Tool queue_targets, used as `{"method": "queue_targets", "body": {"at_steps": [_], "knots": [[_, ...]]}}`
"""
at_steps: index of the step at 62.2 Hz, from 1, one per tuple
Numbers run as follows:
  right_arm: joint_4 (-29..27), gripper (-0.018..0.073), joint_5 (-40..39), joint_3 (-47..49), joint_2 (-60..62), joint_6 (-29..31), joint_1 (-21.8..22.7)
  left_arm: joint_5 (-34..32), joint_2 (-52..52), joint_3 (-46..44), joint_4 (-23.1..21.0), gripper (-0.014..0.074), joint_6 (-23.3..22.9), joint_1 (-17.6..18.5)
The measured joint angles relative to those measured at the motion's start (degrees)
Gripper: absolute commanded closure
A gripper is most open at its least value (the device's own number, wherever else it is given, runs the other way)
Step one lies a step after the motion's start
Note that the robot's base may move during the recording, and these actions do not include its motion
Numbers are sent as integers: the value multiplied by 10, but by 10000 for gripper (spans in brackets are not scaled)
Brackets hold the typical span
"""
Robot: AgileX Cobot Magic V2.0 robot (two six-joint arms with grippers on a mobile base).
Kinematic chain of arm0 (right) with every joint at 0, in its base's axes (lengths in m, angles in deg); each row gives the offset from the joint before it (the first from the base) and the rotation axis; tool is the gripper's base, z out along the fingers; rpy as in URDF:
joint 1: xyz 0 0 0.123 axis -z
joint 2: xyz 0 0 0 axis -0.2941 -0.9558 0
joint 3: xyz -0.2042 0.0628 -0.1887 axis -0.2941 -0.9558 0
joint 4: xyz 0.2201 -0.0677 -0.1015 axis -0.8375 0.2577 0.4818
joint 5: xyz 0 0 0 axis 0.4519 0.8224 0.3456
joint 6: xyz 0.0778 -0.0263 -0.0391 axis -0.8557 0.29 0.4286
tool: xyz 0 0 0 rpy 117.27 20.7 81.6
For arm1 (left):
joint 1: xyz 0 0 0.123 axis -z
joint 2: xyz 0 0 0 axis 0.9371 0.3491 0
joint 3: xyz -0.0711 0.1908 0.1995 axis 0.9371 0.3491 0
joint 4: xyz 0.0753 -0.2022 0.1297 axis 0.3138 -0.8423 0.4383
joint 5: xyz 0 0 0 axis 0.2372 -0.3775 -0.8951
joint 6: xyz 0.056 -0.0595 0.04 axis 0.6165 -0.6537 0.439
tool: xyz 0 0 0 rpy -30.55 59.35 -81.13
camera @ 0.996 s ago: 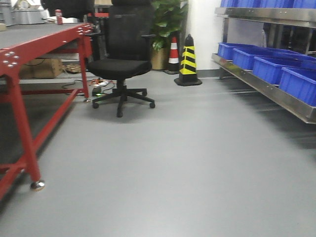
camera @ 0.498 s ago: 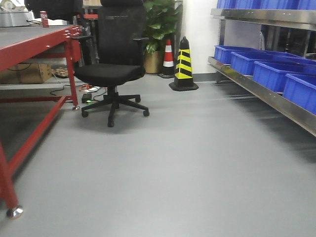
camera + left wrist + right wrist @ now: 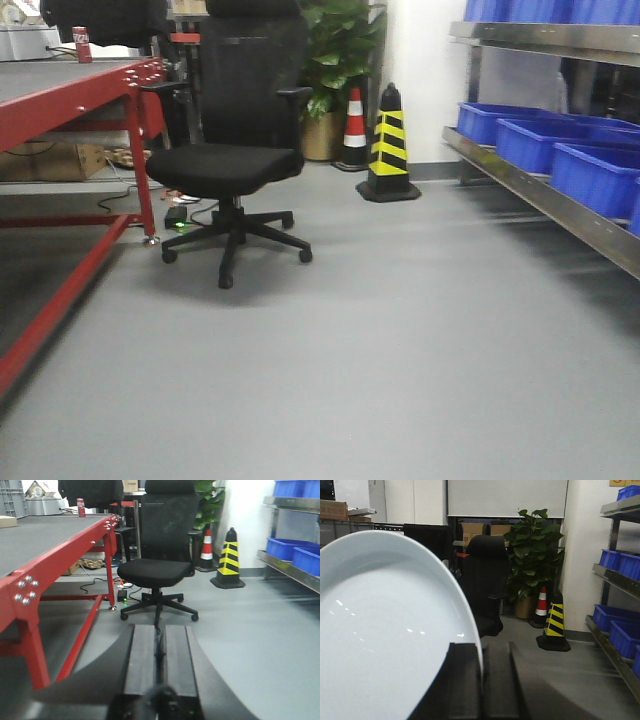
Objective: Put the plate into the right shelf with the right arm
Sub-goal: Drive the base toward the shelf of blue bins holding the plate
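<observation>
In the right wrist view my right gripper [image 3: 481, 652] is shut on the rim of the plate [image 3: 385, 630], a plain white round plate held on edge that fills the left half of that view. The right shelf [image 3: 545, 195], a stainless-steel rack holding blue bins [image 3: 590, 175], runs along the right wall; it also shows in the right wrist view [image 3: 615, 655] and the left wrist view [image 3: 290, 570]. In the left wrist view my left gripper [image 3: 160, 630] is shut and empty, pointing over the floor. No arm shows in the front view.
A red-framed table [image 3: 70, 95] stands at the left. A black office chair [image 3: 235, 165] stands ahead, with a yellow-and-black cone [image 3: 390, 145], a red-and-white cone [image 3: 353, 130] and a potted plant [image 3: 335, 60] behind it. Grey floor [image 3: 400, 330] lies between the table and the rack.
The front view has moved forward and swung: the chair and cones look larger and nearer, the red table's front leg has left the view, and the shelf has shifted in frame.
</observation>
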Motion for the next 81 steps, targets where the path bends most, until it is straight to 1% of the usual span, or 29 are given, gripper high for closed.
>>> {"method": "queue_targets", "body": {"at_steps": [81], "knots": [[0,505,0,0,-2,0,0,-1,0,0,0,643,0,0]]}}
